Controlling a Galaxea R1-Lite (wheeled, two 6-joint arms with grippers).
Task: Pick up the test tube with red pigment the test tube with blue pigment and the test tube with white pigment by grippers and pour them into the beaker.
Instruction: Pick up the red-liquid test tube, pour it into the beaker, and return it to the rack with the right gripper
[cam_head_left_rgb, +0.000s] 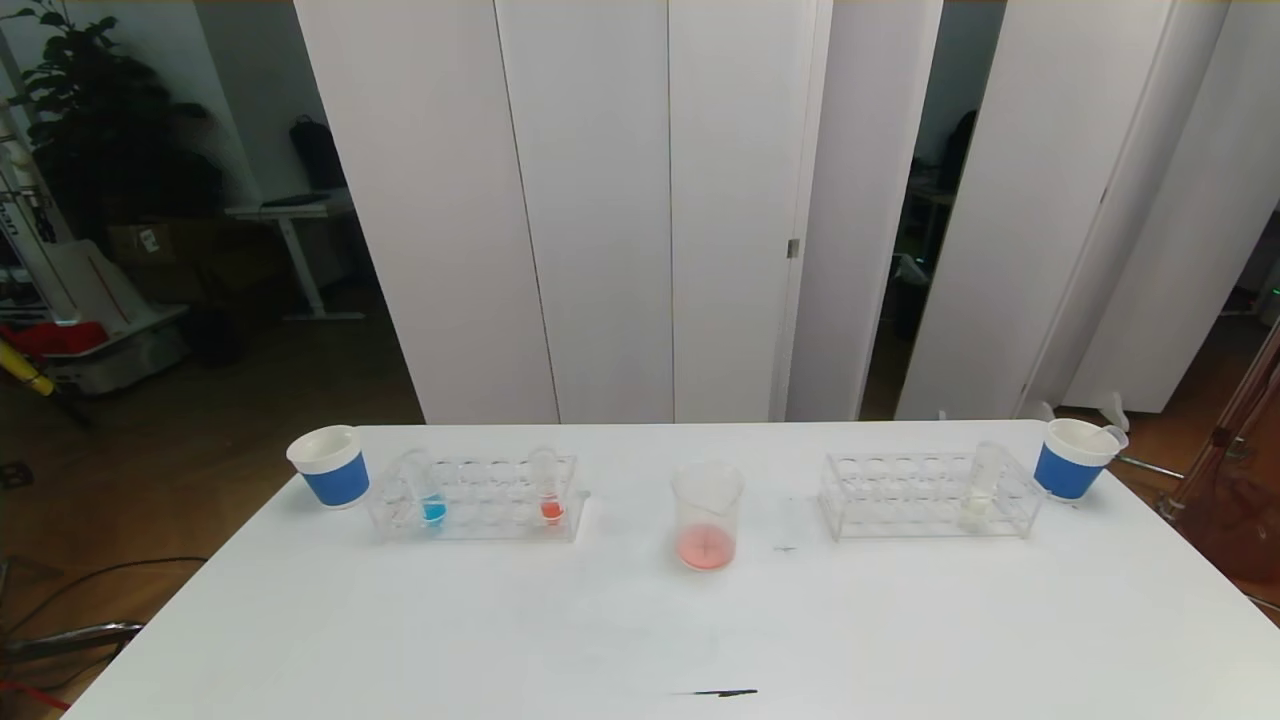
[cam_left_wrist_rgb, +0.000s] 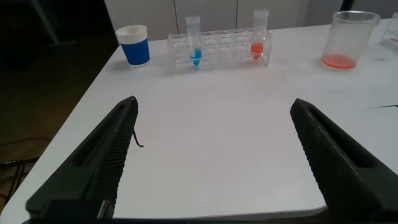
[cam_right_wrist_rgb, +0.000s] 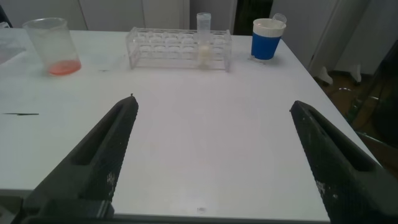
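The test tube with blue pigment (cam_head_left_rgb: 432, 495) (cam_left_wrist_rgb: 194, 43) and the test tube with red pigment (cam_head_left_rgb: 548, 495) (cam_left_wrist_rgb: 259, 37) stand upright in the left clear rack (cam_head_left_rgb: 490, 470). In the right clear rack (cam_head_left_rgb: 900, 495) stands the test tube with white pigment (cam_head_left_rgb: 982, 490) (cam_right_wrist_rgb: 203, 40). Between the racks sits the beaker (cam_head_left_rgb: 707, 515) (cam_left_wrist_rgb: 348, 40) (cam_right_wrist_rgb: 53, 46), with a thin layer of red liquid at its bottom. My left gripper (cam_left_wrist_rgb: 212, 106) is open over bare table near the front edge, well short of the left rack. My right gripper (cam_right_wrist_rgb: 212, 102) is open likewise before the right rack. Neither arm appears in the head view.
A white paper cup with a blue band (cam_head_left_rgb: 328, 466) stands left of the left rack, and a second such cup (cam_head_left_rgb: 1072, 458) right of the right rack. A short black mark (cam_head_left_rgb: 725, 692) lies near the table's front edge. White panels stand behind the table.
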